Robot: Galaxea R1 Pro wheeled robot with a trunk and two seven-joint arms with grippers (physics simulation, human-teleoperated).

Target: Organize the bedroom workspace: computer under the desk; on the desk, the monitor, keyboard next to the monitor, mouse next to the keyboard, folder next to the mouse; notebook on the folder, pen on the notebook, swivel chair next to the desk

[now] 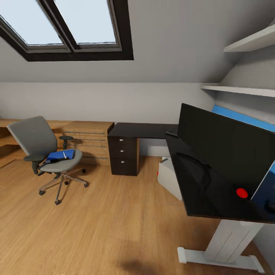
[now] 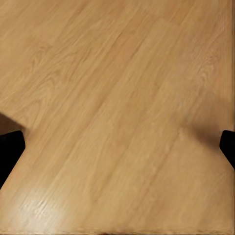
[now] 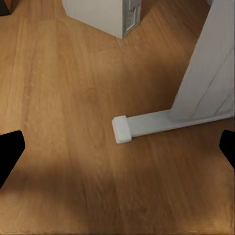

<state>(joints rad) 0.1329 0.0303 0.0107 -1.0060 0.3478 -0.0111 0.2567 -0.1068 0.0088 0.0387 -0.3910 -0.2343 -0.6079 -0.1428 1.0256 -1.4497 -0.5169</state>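
The grey swivel chair (image 1: 38, 147) stands on the floor at the left, apart from the desk (image 1: 143, 130). A blue folder (image 1: 61, 155) lies on its seat; I cannot tell the notebook from it. The black monitor (image 1: 229, 149) stands on the desk's near wing at the right, close to the camera. The light grey computer (image 1: 170, 178) sits on the floor under the desk and also shows in the right wrist view (image 3: 105, 14). The keyboard is on the desk by the monitor's far end, and the pen is on the blue folder. My left gripper (image 2: 117, 147) hangs open over bare floor. My right gripper (image 3: 117, 149) is open above the desk's white foot (image 3: 147, 126).
A low light-wood cabinet (image 1: 88, 142) stands against the back wall between the chair and the desk's black drawer unit (image 1: 123, 155). The desk's white leg (image 1: 229, 244) is at the lower right. Wall shelves (image 1: 244, 89) hang above the desk. Wooden floor (image 1: 107, 221) stretches between me and the chair.
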